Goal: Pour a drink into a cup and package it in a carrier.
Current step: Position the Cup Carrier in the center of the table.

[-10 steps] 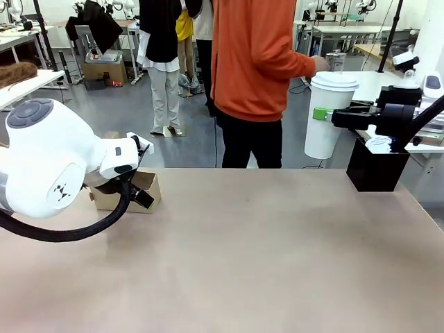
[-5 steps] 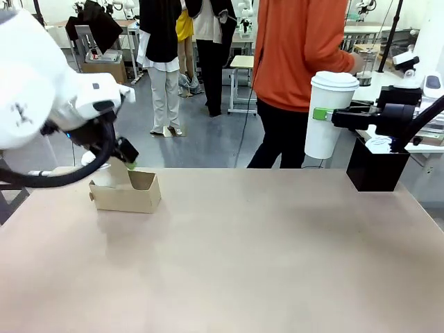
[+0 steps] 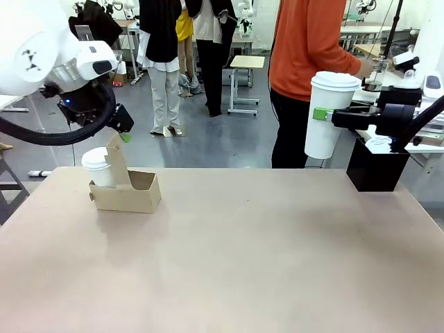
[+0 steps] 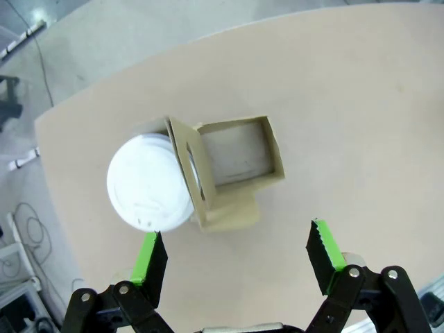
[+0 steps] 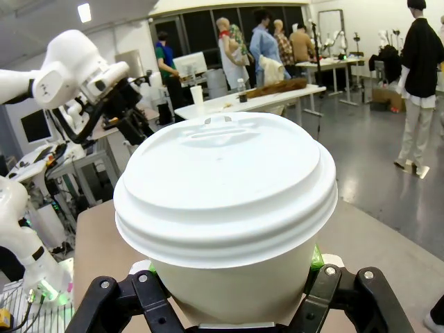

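Cup (image 3: 325,135): right claw (image 3: 320,114) gripping it upright.
Left claw (image 4: 236,239): hanging released over carrier (image 3: 128,198).
Advice: lowering it level into empty slot (image 4: 239,156) (beside short cup (image 3: 97,168)).

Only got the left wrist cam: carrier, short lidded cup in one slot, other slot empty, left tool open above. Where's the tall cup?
Observer: In the front view the tall cup is up in the air at the table's far right, white lid on, carried by the right tool.
Operator: Grip solid?
Observer: The right wrist view shows that tool shut on the cup's body, one finger on each side, and the cup is upright.
Operator: Anything near it?
Observer: A black box stands at the table's far right corner, lower than the cup and just to its right in the front view.
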Controlling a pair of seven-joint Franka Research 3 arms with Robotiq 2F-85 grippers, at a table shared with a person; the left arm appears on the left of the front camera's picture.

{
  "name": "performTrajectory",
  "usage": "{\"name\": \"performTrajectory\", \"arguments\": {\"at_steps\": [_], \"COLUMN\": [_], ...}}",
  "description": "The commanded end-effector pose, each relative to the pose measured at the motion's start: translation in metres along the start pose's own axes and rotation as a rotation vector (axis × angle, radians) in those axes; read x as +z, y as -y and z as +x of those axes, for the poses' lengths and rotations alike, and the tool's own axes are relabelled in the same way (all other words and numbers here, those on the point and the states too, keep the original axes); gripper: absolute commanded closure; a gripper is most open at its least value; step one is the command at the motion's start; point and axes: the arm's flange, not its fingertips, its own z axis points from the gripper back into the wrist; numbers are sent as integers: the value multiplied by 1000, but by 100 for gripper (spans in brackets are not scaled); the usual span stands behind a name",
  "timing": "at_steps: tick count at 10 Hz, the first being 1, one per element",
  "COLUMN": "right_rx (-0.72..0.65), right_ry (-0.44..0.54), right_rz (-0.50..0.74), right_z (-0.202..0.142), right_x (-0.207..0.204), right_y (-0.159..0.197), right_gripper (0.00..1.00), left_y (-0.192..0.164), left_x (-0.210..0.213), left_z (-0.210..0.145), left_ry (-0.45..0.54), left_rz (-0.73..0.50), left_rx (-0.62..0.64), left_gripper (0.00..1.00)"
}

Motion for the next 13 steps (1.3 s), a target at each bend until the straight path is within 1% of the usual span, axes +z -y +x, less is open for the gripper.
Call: {"name": "performTrajectory", "arguments": {"at_steps": [1,5,7,8,9,10,11,12,13], "right_rx": [10,10,10,10,10,10,10,10,10], "right_ry": [5,5,5,5,5,5,5,5,5], "right_rz": [-1,-1,-1,-1,-1,-1,-1,-1,-1], "right_z": [4,4,4,4,4,4,4,4,4], "right_x": [-2,-2,-2,-2,-2,-2,-2,-2,-2], "right_y": [-1,-1,-1,-1,-1,-1,-1,-1,-1], "right_gripper": [20,20,20,20,20,20,20,20,20], "left_y": [3,-11,-17,-21,-24,-24,-24,-25,-24], "left_x": [-14,-48,-56,-61,-65,-67,-67,-66,-65], "left_z": [21,39,40,42,43,42,42,41,41], "left_ry": [-43,-105,-118,-103,-124,-121,-111,-115,-110], "left_rz": [8,31,40,48,48,60,51,62,66], "left_rx": [29,81,100,123,133,135,140,141,144], "left_gripper": [0,0,0,0,60,60,100,65,100]}}
